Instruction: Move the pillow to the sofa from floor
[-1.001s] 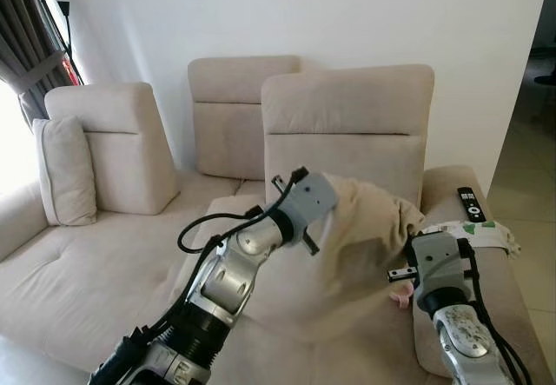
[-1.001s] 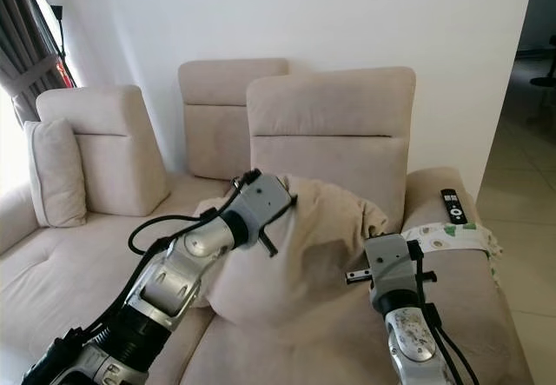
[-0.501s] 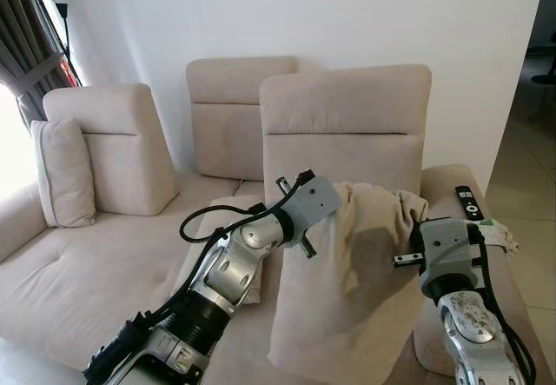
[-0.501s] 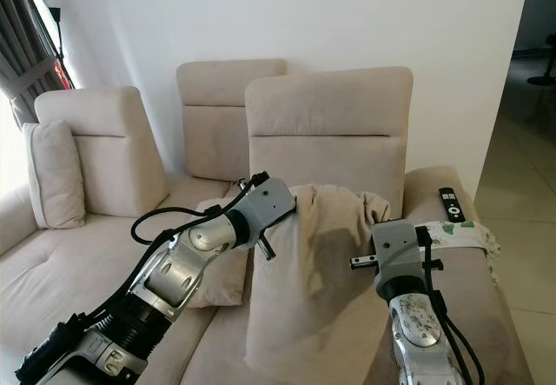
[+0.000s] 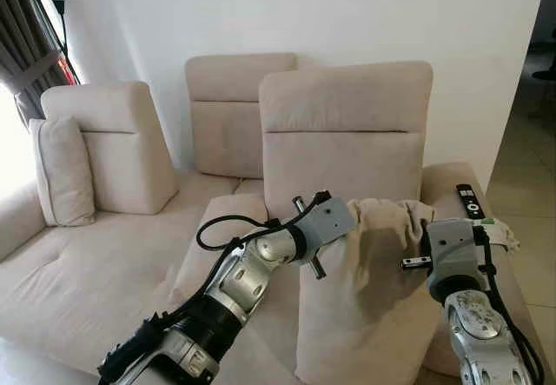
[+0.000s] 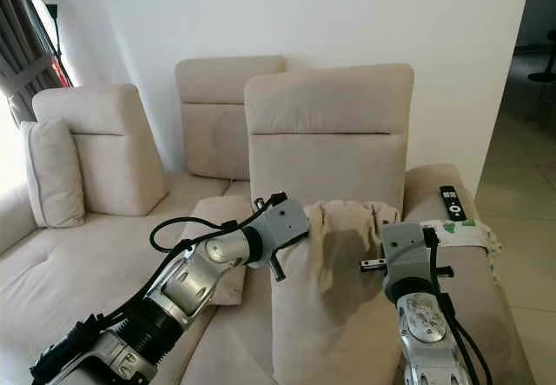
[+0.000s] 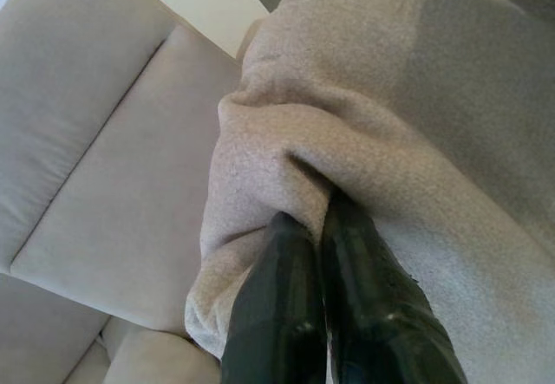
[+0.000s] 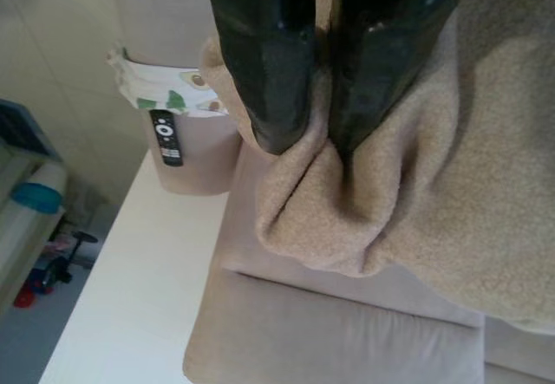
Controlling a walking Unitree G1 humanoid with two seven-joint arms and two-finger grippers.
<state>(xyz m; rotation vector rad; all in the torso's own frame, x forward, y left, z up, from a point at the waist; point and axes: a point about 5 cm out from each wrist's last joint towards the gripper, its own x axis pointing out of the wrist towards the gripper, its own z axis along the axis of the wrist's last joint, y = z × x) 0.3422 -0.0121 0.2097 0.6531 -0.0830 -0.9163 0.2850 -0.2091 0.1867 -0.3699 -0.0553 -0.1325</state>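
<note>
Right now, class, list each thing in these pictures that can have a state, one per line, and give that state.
Pillow: hanging upright in front of the sofa seat, pinched at both top corners.
Left gripper: shut on the pillow.
Right gripper: shut on the pillow.
Sofa: backrests upright.
Small cushion: propped upright at the sofa's left end.
Remote: lying flat on the right armrest.
Printed cloth: draped over that armrest.

The pillow (image 5: 369,289) runs off the bottom edge in the eye views, hiding the sofa (image 5: 104,263) seat behind it, while folds of its fabric swallow the fingertips of the left gripper (image 7: 316,224) and right gripper (image 8: 316,146), and the remote (image 5: 469,202) shows buttons too small to read.
</note>
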